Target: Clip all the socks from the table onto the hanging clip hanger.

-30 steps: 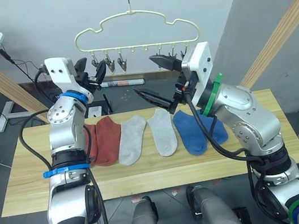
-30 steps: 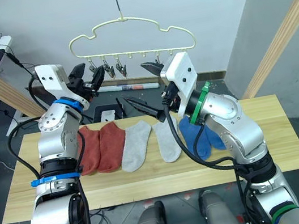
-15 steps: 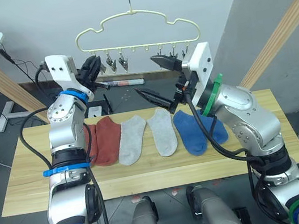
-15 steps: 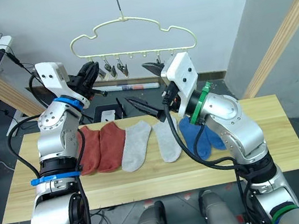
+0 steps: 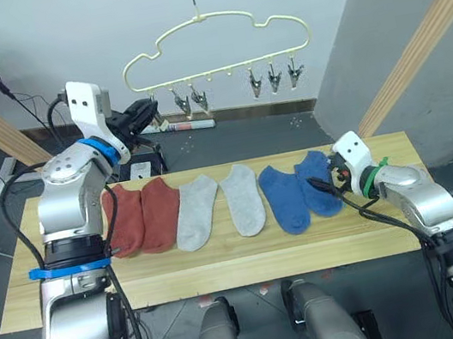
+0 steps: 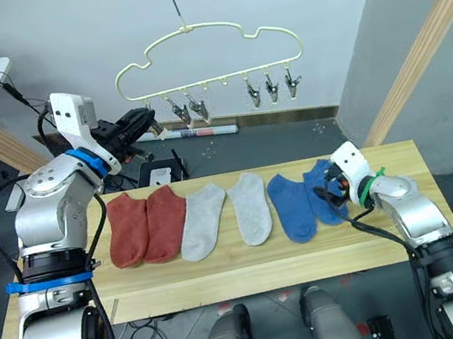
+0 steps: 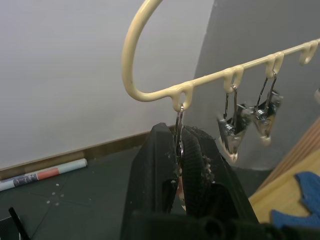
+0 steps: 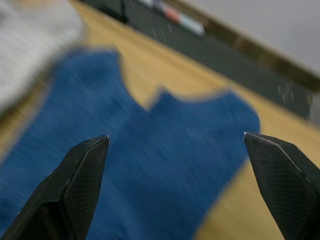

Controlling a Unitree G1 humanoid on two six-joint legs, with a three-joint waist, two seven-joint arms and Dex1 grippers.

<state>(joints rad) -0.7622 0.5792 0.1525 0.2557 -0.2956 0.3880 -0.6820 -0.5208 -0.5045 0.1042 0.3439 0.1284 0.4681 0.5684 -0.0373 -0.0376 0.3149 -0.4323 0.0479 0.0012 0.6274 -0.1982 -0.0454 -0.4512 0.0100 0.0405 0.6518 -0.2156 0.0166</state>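
Lowered from chest height near the hanger a second ago, the right gripper (image 8: pixel 175 185) is now found down at the long light wooden plank table (image 5: pixel 224 261), its two black fingers (image 8: pixel 75 185) spread wide above the rightmost blue ankle sock (image 5: pixel 319 182), not touching it. The left gripper (image 7: pixel 181 165) has been brought up to the thin cream-yellow cloud-shaped wire clip hanger (image 5: pixel 214 45) and is clenched on the leftmost small metal clip (image 7: pixel 179 131) of its bottom bar. Five other metal clips (image 5: pixel 189 102) are seen hanging free along the bar. Six short knit socks are laid side by side in a row on the table: two rust-red socks (image 5: pixel 143 218) on the robot's left, two light grey socks (image 5: pixel 219 205) in the middle, and two blue socks (image 5: pixel 285 199) on the right. No sock is clipped to the hanger.
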